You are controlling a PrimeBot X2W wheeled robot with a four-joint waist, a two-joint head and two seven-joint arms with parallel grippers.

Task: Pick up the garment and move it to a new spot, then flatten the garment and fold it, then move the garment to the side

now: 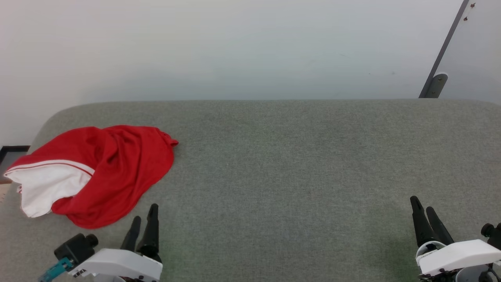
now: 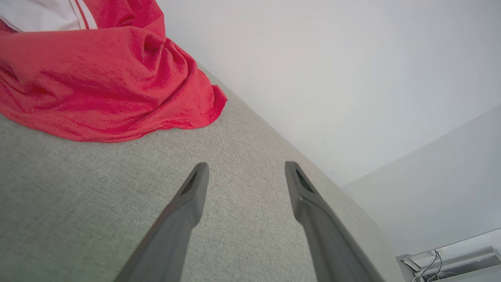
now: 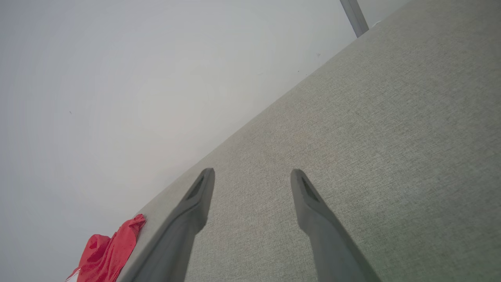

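Closest to us, the left hand sits low at the near left of the grey counter. Its white arm lies flat and its two dark fingers point away across the cloth top. The fingers are spread wide apart with nothing between them. The right hand sits the same way at the near right, well apart from the left one. It is spread wide too and holds nothing. A little past the left hand, just beside its fingertips but not touching, the garment lies in a crumpled heap at the left end of the counter. It is red, with a white part on its left side. Behind the counter stands a plain pale wall.
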